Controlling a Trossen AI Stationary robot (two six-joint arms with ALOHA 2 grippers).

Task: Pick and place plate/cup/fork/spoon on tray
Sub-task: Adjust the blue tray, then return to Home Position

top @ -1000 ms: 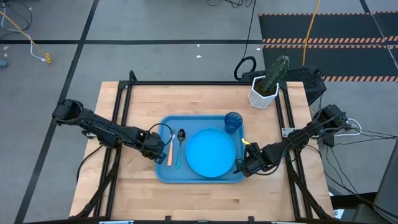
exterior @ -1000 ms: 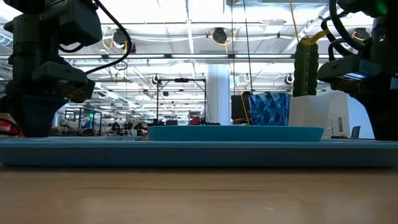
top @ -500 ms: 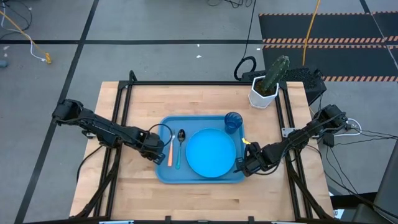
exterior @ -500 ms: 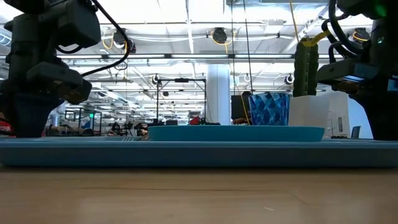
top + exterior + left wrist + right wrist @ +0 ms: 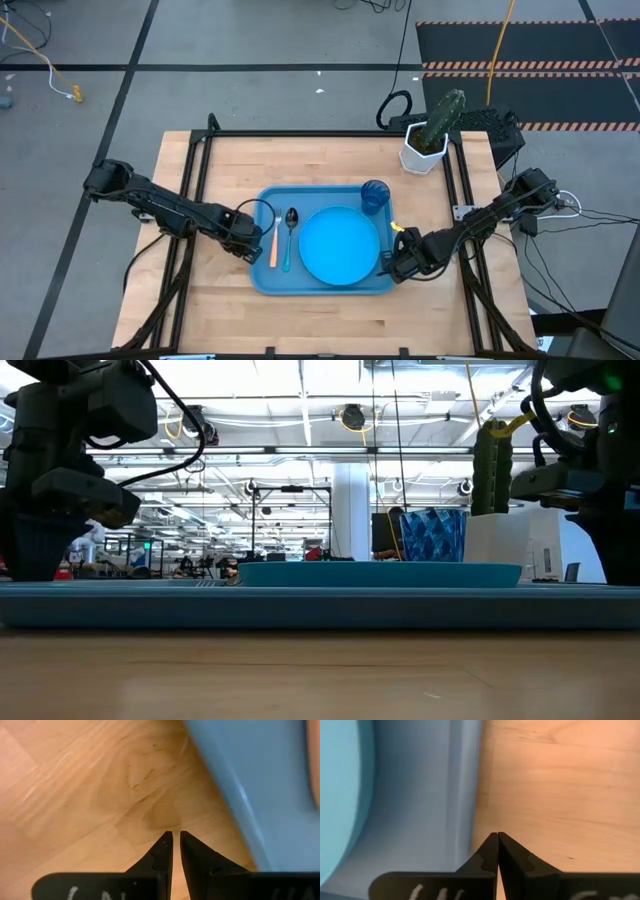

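The blue tray (image 5: 262,277) lies mid-table. On it rest the sky-blue plate (image 5: 338,245), the dark-blue cup (image 5: 375,196) upright at its far right corner, the orange-handled fork (image 5: 272,243) and the spoon (image 5: 289,235) side by side at its left. My left gripper (image 5: 248,240) is shut and empty, over bare wood just left of the tray's left rim (image 5: 235,795). My right gripper (image 5: 392,265) is shut and empty, over wood just right of the tray's right rim (image 5: 465,795). In the low view the plate (image 5: 380,572) and the cup (image 5: 432,535) stand above the tray's near wall (image 5: 320,605).
A white pot with a cactus (image 5: 430,140) stands at the table's far right corner. A black frame (image 5: 320,134) runs along the table's far edge and sides. Bare wood lies in front of the tray (image 5: 320,320) and left of it.
In the low view my left gripper has drawn a little toward the table's left edge, away from the tray, and my right gripper a little toward the right edge. Both stay shut. The tableware on the tray has kept still.
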